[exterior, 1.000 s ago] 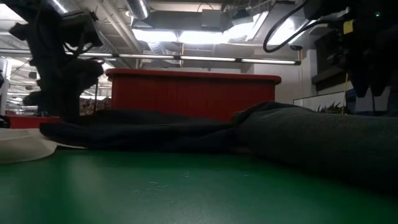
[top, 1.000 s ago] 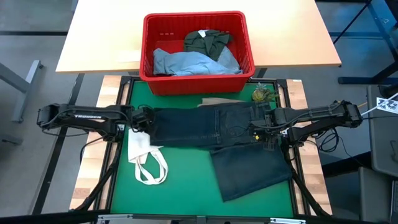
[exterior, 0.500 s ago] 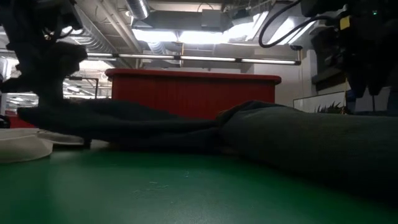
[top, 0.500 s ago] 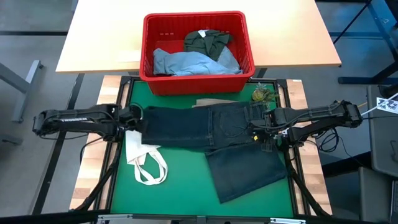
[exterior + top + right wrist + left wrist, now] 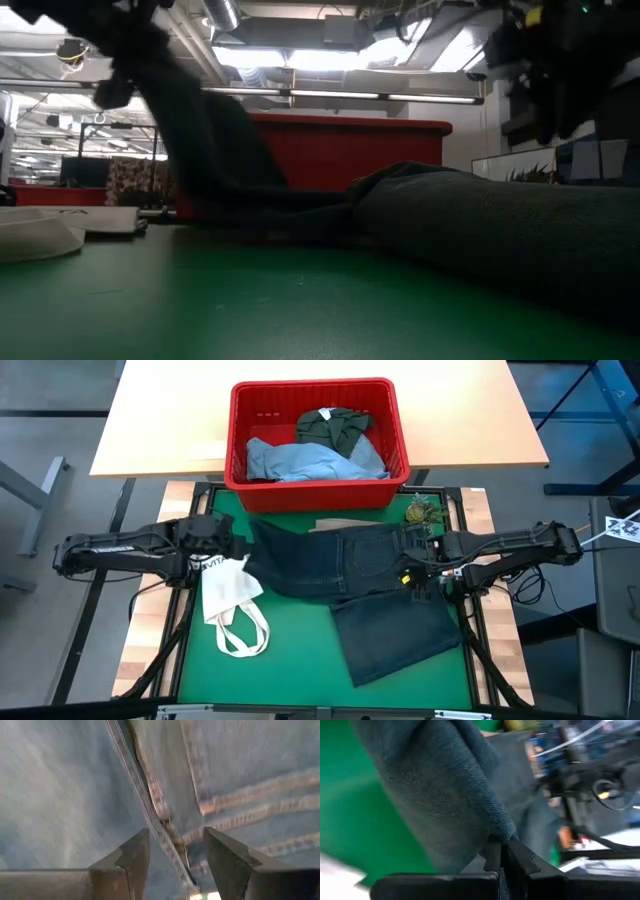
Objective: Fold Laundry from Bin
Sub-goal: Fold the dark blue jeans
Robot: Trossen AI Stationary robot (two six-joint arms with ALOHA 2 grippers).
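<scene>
Dark navy jeans [image 5: 340,560] lie across the green mat. One leg end is raised at the left, and the other leg [image 5: 400,635] runs toward the near edge. My left gripper [image 5: 238,543] is shut on the raised end; the low view shows it high up [image 5: 125,45]. My right gripper [image 5: 172,865] points down, open, just above the jeans' seat seam [image 5: 165,820], fingers either side and touching nothing. The red bin [image 5: 233,440] behind the mat holds light blue jeans [image 5: 300,460] and a dark olive piece [image 5: 333,425]. My left gripper pinches the jeans by a bunched fold at the leg end [image 5: 504,834] between its two shut fingers [image 5: 520,862]. It comes from the table's left, slanting a little downward. That end is lifted clear and slopes down slack [image 5: 215,150] to the rest, which lies on the mat.
A white tote bag [image 5: 228,592] with looped straps lies on the mat just near-side of my left gripper. A beige piece [image 5: 340,523] shows from under the jeans' far edge. A small green-yellow object [image 5: 422,512] sits at the mat's far right corner. Bare mat [image 5: 290,650] lies near.
My left gripper, still shut on the jeans' leg end, first drew it a little toward the table's left. It then rose and tipped up from pointing steeply down. The leg end has come off the mat and hangs from it; the seat and other leg stay down.
</scene>
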